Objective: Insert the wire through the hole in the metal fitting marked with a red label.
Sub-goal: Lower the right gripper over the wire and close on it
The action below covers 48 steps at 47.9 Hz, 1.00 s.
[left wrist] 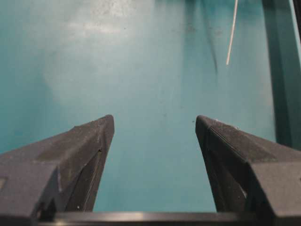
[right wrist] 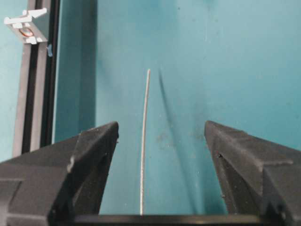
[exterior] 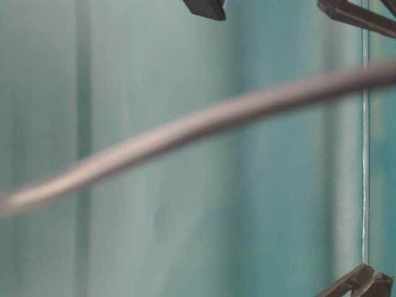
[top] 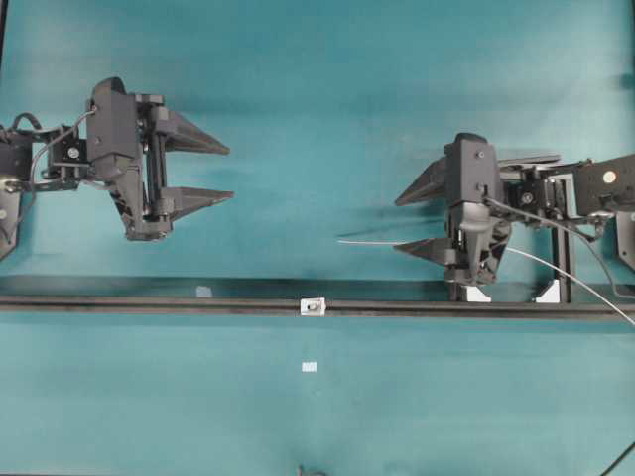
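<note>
A blurred cable [exterior: 204, 120] crosses the table-level view; both grippers, left [top: 230, 172] and right [top: 399, 222], gape open, the wire [right wrist: 144, 141] lying loose between the right's jaws.

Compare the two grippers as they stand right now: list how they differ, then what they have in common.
The left gripper has nothing between its jaws; the right gripper has the thin, pale grey-white wire running between its jaws, touching neither. The left gripper sits farther from the long black rail; the right gripper hangs close above it. The right gripper's wrist view shows the small silver square metal fitting; the left's does not. Both stand open, tips pointing toward the middle.
</note>
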{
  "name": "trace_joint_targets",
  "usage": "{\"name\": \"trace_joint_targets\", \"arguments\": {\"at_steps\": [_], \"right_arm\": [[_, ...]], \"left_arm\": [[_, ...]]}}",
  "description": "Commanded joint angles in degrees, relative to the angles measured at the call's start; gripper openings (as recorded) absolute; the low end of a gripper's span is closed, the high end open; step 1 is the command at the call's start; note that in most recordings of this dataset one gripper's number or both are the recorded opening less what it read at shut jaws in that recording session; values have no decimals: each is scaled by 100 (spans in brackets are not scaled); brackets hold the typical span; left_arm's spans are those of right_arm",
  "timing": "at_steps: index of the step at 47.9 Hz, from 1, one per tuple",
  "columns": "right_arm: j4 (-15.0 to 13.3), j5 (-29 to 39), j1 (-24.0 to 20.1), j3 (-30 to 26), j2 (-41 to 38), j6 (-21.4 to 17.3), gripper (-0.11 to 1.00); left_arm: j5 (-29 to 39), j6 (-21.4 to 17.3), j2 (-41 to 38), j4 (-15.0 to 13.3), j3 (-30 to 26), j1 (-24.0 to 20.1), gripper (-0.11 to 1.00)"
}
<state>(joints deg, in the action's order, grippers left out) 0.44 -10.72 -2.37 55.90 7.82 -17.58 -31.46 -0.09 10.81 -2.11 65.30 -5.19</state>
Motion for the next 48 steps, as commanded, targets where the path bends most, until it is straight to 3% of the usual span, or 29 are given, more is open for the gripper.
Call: {"name": "trace_joint_targets", "arguments": {"at_steps": [1, 21, 48], "right_arm": [[9, -53, -9, -105, -18, -18, 80], [0, 26, -9, -325, -404, -35, 70], [9, 220, -18, -536, -712, -44, 70]], "left_arm": [[-62, 9, 44, -18, -70, -9, 97], [-62, 9, 44, -18, -79, -9, 97], [-62, 9, 44, -18, -62, -9, 97]]}}
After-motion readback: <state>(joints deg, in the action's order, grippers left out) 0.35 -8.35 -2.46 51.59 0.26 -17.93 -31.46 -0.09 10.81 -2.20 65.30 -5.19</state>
